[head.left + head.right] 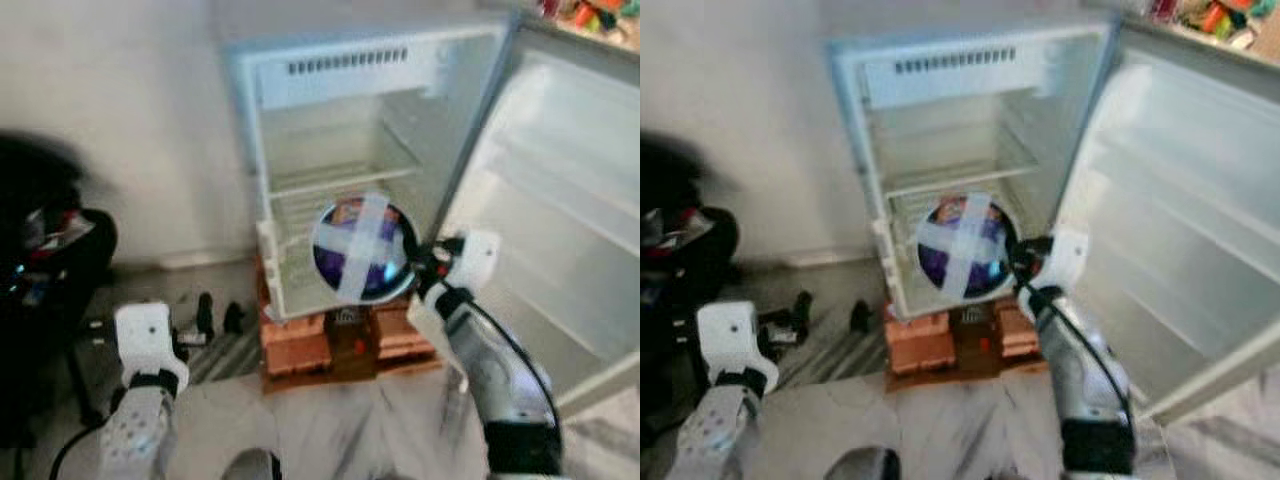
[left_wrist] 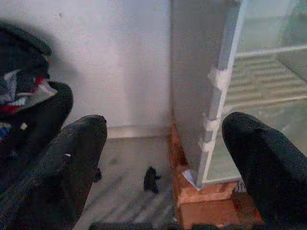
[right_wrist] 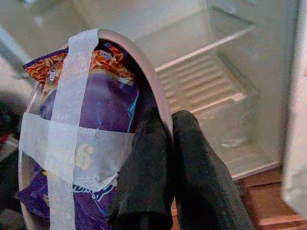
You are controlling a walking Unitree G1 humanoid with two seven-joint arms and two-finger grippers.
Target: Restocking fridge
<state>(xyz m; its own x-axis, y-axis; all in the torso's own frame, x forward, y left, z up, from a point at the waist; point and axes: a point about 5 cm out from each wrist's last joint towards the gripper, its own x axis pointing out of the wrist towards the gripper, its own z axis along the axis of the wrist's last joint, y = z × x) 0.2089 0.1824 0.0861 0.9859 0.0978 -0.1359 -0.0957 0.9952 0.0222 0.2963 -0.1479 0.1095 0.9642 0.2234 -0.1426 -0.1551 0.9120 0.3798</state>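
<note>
step: carrying item to the open fridge (image 1: 340, 150), not yet placed
right gripper (image 3: 160, 158): clenched on rim of taped bowl (image 1: 362, 250), centre frame, before the lower shelf
left gripper (image 2: 163, 163): released, idle, lower left
next: likely reach in, set bowl on shelf
bowl: round, purple snack packet inside, crossed pale tape

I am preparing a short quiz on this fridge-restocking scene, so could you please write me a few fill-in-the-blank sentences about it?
1. The bowl holding a purple packet is sealed with a cross of white ____.
2. The right gripper is shut on the bowl's ____.
3. The fridge door stands ____.
4. The fridge rests on ____, while the left gripper is open.

Missing words: tape; rim; open; bricks
</note>
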